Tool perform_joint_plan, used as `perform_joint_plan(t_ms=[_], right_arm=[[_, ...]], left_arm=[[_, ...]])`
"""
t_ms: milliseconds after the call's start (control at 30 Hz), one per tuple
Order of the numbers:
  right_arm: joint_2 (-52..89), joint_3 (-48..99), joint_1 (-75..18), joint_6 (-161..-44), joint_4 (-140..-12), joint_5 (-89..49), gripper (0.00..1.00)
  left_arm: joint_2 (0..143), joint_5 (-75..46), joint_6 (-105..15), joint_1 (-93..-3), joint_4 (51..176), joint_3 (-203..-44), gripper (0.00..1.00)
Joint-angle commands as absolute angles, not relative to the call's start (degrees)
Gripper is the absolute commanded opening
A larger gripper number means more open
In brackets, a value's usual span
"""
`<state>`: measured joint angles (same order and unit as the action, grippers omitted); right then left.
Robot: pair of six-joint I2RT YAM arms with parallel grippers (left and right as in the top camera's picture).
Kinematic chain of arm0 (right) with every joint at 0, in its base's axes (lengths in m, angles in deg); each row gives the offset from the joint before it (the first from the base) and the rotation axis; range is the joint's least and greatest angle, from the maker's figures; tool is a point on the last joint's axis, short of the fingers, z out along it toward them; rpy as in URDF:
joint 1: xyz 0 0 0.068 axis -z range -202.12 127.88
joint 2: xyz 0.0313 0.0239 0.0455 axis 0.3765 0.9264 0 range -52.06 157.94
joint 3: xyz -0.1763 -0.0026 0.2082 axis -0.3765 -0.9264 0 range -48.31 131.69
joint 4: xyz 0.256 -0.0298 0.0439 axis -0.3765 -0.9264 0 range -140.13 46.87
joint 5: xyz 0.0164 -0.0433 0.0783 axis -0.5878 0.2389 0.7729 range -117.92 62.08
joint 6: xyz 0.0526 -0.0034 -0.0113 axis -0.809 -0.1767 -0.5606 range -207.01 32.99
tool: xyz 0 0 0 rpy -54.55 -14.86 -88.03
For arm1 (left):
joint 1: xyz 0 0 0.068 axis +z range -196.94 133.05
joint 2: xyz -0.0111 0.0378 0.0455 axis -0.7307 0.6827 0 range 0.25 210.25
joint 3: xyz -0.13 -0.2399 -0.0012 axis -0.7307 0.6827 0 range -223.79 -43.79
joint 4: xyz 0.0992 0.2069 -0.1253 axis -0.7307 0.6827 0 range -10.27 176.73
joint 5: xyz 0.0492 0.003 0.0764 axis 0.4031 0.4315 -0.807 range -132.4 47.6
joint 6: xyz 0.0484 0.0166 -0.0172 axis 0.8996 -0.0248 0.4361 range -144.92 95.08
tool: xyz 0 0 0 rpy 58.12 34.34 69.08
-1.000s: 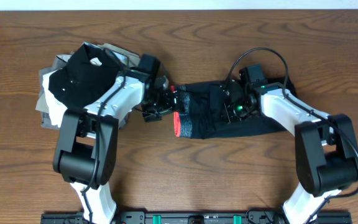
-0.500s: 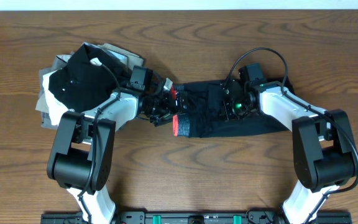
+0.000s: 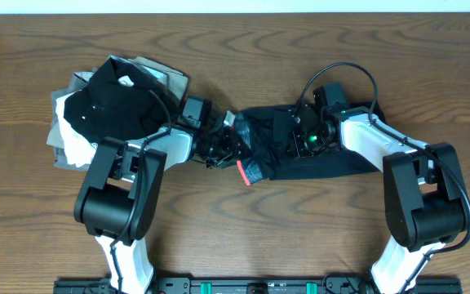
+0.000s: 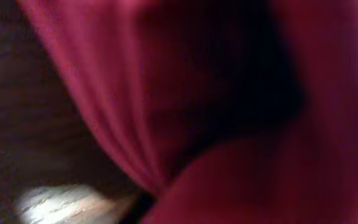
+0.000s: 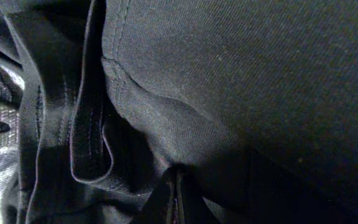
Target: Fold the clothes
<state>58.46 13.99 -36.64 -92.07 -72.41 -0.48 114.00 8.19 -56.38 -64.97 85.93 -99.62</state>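
Black leggings point(image 3: 325, 163) lie mid-counter point(image 3: 300, 237); left fingers point(image 3: 223, 144), grip hidden by red cloth, have pushed the waistband point(image 3: 247, 172) rightward, starting a fold, while right fingers point(image 5: 165, 205) pinch black fabric.

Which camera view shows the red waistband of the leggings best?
The overhead view: the waistband shows there as a sharp red strip against the table. The left wrist view gives only blurred red cloth; the right wrist view shows mostly black fabric.
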Motion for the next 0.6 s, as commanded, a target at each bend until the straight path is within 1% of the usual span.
perform_joint_plan(t_ms=[0,100,200,333,400,567], right_arm=[[62.66,12.11,-37.03,-92.53,-72.58,-5.36,0.03],[62.57,12.35,-37.03,-92.53,-72.73,-5.36,0.02],[61.11,12.97,-37.03,-92.51,-72.91,-4.99,0.02],[56.15,13.99,-36.79,-92.53,-72.89,-5.01,0.02],[52.67,14.87,-36.42,-92.53,-72.87,-5.01,0.03],[46.18,16.81,-35.02,-93.30,-72.67,-5.07,0.04]], left_arm=[[116.15,3.65,-56.12,-64.09,88.09,-98.09,0.07],[114.51,3.62,-55.84,-62.87,90.28,-98.55,0.06],[110.86,2.84,-52.56,-61.62,94.96,-100.04,0.06],[104.30,-6.26,-46.59,-60.55,108.16,-104.98,0.06],[100.82,-12.70,-42.31,-60.51,116.88,-109.44,0.06],[97.92,-24.33,-36.12,-60.53,133.03,-120.58,0.06]])
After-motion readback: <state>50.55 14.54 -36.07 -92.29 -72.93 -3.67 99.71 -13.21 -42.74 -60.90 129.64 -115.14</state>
